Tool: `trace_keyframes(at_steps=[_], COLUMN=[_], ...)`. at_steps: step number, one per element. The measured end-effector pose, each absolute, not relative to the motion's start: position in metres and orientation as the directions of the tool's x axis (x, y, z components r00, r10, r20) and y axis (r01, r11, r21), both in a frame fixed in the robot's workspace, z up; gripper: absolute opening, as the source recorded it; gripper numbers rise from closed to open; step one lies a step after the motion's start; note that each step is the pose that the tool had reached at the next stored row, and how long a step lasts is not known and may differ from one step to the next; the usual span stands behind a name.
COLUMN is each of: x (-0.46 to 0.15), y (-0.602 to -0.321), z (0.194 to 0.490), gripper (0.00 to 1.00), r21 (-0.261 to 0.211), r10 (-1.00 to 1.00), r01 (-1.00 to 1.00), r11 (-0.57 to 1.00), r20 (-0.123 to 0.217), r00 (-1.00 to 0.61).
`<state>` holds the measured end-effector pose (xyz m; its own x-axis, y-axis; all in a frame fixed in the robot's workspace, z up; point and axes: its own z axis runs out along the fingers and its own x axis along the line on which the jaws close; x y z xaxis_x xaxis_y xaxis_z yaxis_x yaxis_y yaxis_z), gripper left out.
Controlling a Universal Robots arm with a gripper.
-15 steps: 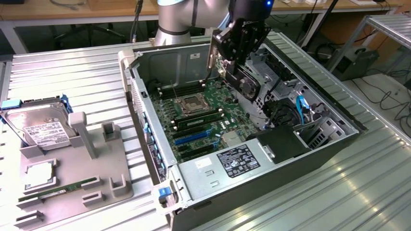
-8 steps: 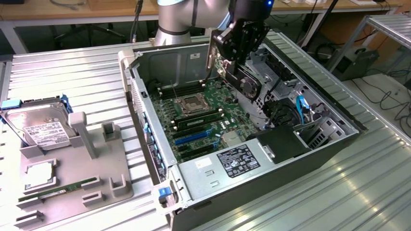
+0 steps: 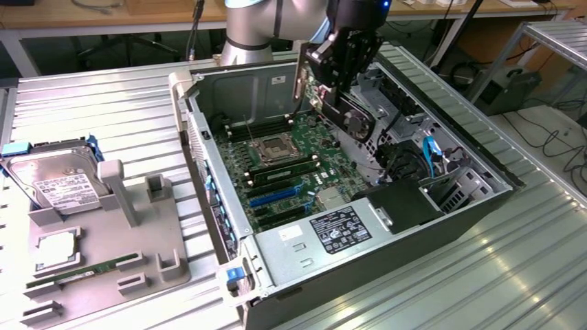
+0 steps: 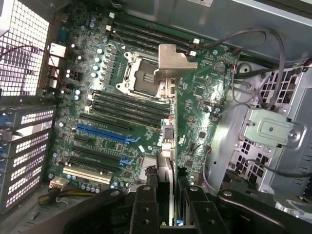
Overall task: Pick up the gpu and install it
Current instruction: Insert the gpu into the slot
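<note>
Exterior view: gripper (image 3: 341, 82) over open case (image 3: 486, 199), clamped on gpu (image 3: 353, 117), card hanging tilted above motherboard (image 3: 284, 172), not yet seated. Black shroud and fan facing the exterior view's right, metal bracket (image 3: 300, 72) toward the case's rear wall. Tray (image 3: 101, 261) on table (image 3: 513, 275) well apart at the exterior view's left, carrying hard drive (image 3: 55, 182), RAM stick (image 3: 82, 271) and a CPU (image 3: 57, 249).

Wrist view: fingers (image 4: 145, 204) closed on both faces of gpu (image 4: 165, 156), card seen edge-on, bracket (image 4: 173, 61) at its far end over the empty CPU socket (image 4: 139, 73). Blue slot (image 4: 105, 134) and white slot (image 4: 85, 175) on motherboard (image 4: 204, 112) beside the card's line, both empty.
</note>
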<state>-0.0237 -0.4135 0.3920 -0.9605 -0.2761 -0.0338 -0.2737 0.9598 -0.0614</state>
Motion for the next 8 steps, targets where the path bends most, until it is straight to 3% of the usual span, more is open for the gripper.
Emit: trace_keyframes(at_steps=[8], x=[-0.0237], y=[-0.4135], z=[0.392], gripper=[0.26], r21=[-0.061], r10=[-0.325], r01=[-0.323], r11=[0.944], r20=[-0.034], r00=[-0.945])
